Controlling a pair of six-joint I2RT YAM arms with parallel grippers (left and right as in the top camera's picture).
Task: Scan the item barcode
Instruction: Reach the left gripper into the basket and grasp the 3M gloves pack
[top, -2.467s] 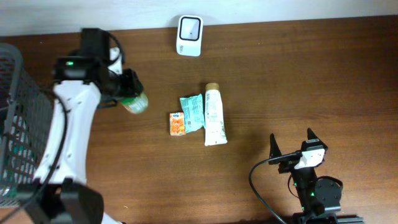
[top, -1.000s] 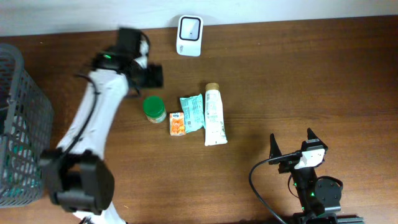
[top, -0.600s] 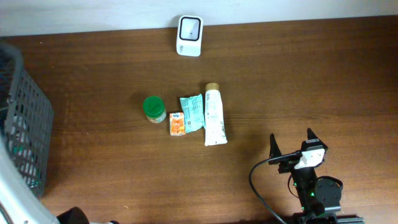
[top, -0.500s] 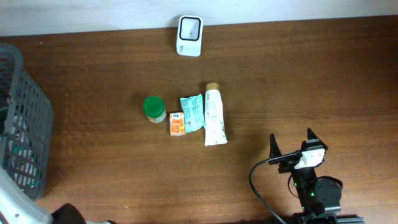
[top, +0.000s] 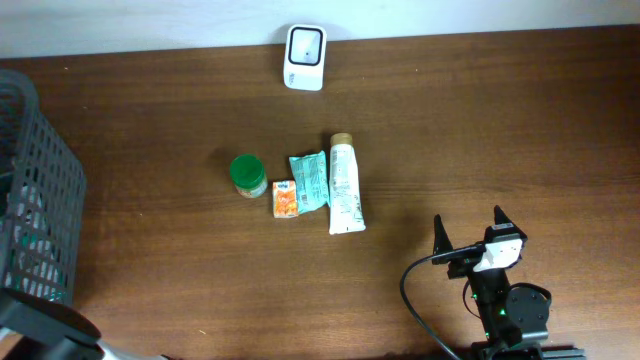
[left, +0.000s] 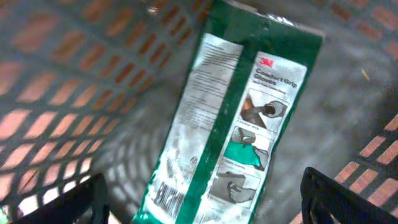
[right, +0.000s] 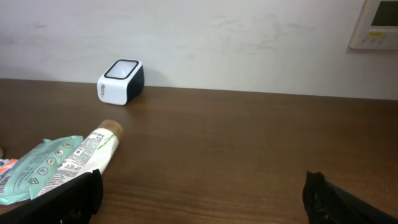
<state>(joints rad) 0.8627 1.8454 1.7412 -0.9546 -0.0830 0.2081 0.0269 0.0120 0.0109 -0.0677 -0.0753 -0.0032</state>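
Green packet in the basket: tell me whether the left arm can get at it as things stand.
Probably yes. The left gripper hangs open in the basket, right above the green packet, which has nothing lying over it.

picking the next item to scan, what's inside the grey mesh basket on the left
A flat green and white printed packet lies on the floor of the grey mesh basket. Anything under the packet is covered by it.
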